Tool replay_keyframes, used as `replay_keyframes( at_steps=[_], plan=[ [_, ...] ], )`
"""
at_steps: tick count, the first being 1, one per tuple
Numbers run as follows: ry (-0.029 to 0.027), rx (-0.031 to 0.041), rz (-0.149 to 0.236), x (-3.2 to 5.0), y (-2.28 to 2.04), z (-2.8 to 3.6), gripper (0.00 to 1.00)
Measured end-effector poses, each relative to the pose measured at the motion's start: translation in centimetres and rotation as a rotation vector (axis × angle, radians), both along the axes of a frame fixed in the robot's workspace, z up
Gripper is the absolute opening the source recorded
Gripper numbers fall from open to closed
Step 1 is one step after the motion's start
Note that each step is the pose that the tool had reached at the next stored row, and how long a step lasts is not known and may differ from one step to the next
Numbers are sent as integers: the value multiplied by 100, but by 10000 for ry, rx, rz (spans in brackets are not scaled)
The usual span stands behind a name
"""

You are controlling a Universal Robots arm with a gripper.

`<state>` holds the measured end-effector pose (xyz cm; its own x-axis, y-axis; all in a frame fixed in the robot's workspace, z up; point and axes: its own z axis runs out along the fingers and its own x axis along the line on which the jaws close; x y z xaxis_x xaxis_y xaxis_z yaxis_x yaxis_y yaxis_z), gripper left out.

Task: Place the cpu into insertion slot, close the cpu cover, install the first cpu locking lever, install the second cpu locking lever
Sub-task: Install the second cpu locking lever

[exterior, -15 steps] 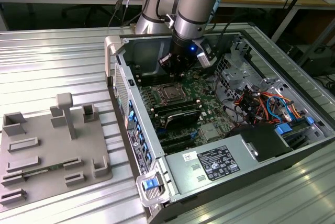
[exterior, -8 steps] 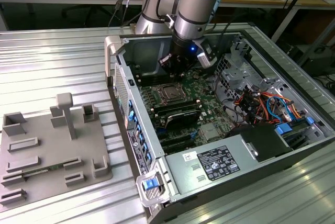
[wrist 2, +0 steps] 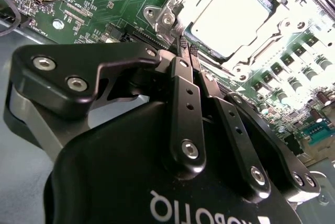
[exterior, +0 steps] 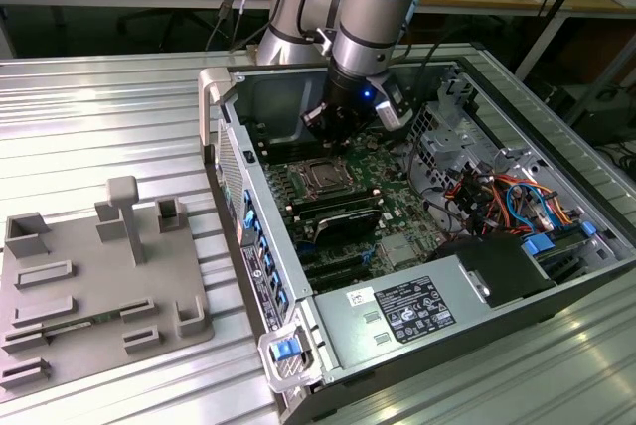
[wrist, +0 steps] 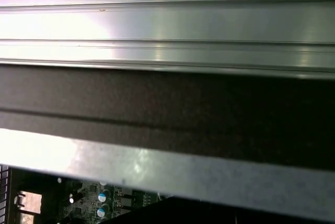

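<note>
Fingers: gripper point(wrist 2: 187, 51) pressed together, gripping the thin metal edge of the cpu cover point(wrist 2: 180, 9)
Cpu point(wrist 2: 225, 17): seated in socket
Risk: tips could slip off the thin metal edge, scraping the board

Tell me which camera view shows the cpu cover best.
The second wrist view: the cpu cover lies closed around the bright cpu, just beyond the hand. The exterior view shows it small, below the hand. The first wrist view looks at the case wall.
</note>
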<state>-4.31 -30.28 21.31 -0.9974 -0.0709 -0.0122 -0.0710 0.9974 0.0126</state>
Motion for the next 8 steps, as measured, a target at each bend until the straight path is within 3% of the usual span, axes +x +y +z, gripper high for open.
replay_keyframes(
  at_steps=[8],
  plan=[
    [0,-7,1,42,-1,-2,15]
  ],
)
